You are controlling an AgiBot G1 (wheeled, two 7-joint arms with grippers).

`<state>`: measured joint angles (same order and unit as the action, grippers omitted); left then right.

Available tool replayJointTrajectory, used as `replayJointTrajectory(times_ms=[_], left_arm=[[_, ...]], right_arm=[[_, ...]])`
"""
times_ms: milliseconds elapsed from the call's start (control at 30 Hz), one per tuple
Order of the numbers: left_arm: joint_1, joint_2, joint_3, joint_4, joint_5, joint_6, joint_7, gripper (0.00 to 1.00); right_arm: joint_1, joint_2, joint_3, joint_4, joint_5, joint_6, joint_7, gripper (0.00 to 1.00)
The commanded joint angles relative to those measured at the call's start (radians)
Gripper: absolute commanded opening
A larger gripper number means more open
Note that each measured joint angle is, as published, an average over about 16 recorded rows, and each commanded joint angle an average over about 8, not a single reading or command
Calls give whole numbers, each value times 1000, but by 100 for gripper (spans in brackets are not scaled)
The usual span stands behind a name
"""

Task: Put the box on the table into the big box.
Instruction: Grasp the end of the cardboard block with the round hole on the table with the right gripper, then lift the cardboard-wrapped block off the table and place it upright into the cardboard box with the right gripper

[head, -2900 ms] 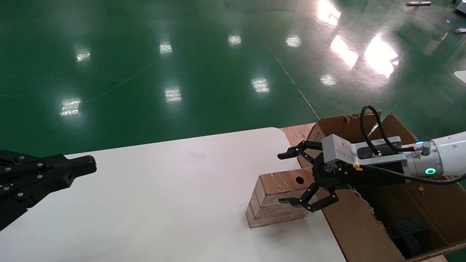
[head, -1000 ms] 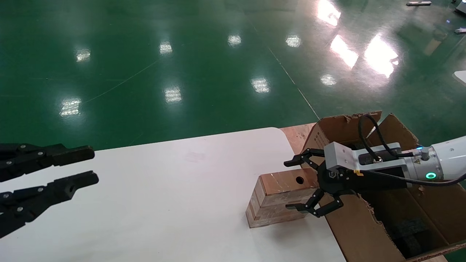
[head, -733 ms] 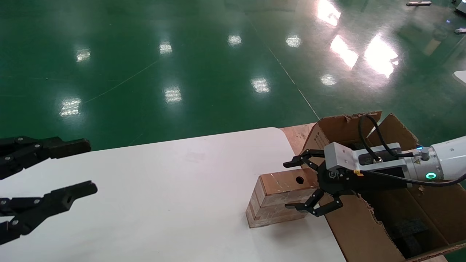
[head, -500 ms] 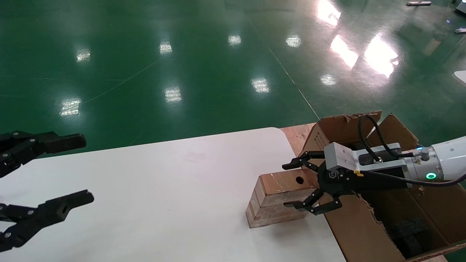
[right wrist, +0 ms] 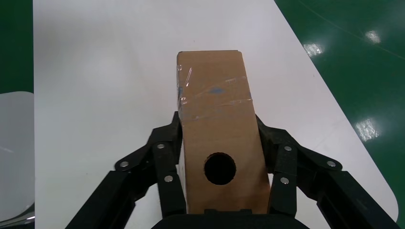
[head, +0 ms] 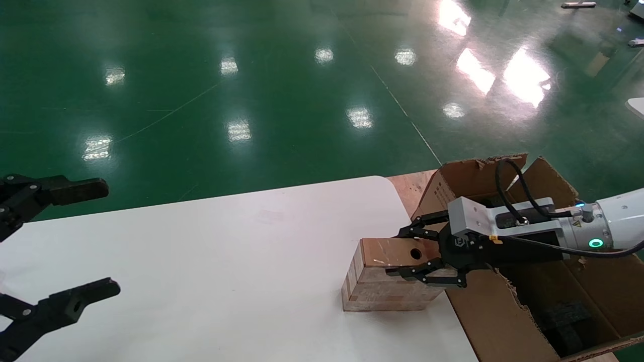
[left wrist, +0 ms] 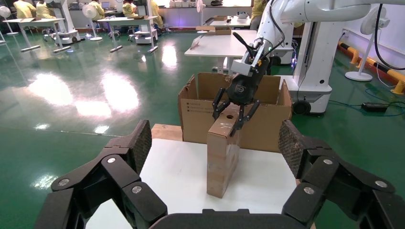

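Note:
The box (head: 381,292), small and brown with a round hole in its top face, stands on the white table (head: 226,261) near its right edge. My right gripper (head: 400,253) is closing on the box's top end, one finger (right wrist: 165,157) pressed on each side of the box (right wrist: 217,109). Directly right of it sits the big box (head: 483,311), an open carton with torn flaps. My left gripper (head: 106,238) hovers wide open over the table's left end, far from the box (left wrist: 222,157), with nothing between its fingers.
Black foam blocks (head: 563,322) lie inside the big box. A wooden board (head: 410,183) shows beside the carton's far corner. Glossy green floor surrounds the table. In the left wrist view, the carton's printed wall (left wrist: 200,117) rises behind the box.
My right gripper's fingers began closing onto the box, which shifted slightly and squared up. My left gripper went from shut to wide open.

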<state>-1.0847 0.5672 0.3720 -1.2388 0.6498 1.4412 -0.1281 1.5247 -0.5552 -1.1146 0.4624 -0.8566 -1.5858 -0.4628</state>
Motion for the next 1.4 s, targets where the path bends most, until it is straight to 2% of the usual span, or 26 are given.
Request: replayJointTrajectory(times_ms=[33, 200, 300, 500, 633, 767, 967, 1233, 1400], left_arm=[[0, 0, 0, 0, 0, 0, 0, 100], [0, 0, 0, 0, 0, 0, 0, 100], [0, 0, 0, 0, 0, 0, 0, 100], [0, 0, 0, 0, 0, 0, 0, 100], [0, 0, 0, 0, 0, 0, 0, 100], [0, 0, 0, 0, 0, 0, 0, 100], [0, 0, 0, 0, 0, 0, 0, 100], [0, 0, 0, 0, 0, 0, 0, 100], [0, 0, 0, 0, 0, 0, 0, 100]], right_arm=[[0, 0, 0, -1, -1, 0, -1, 0], [-4, 0, -2, 20, 14, 1, 17, 0], [-9, 10, -4, 71, 54, -2, 66, 0], [2, 86, -3, 251, 189, -1, 242, 0], [49, 160, 11, 357, 253, 11, 357, 0], [113, 233, 39, 405, 291, 27, 445, 0], [211, 335, 92, 365, 300, 51, 511, 0], [326, 455, 132, 201, 138, 58, 504, 0], [341, 502, 130, 109, 75, 44, 504, 0]])
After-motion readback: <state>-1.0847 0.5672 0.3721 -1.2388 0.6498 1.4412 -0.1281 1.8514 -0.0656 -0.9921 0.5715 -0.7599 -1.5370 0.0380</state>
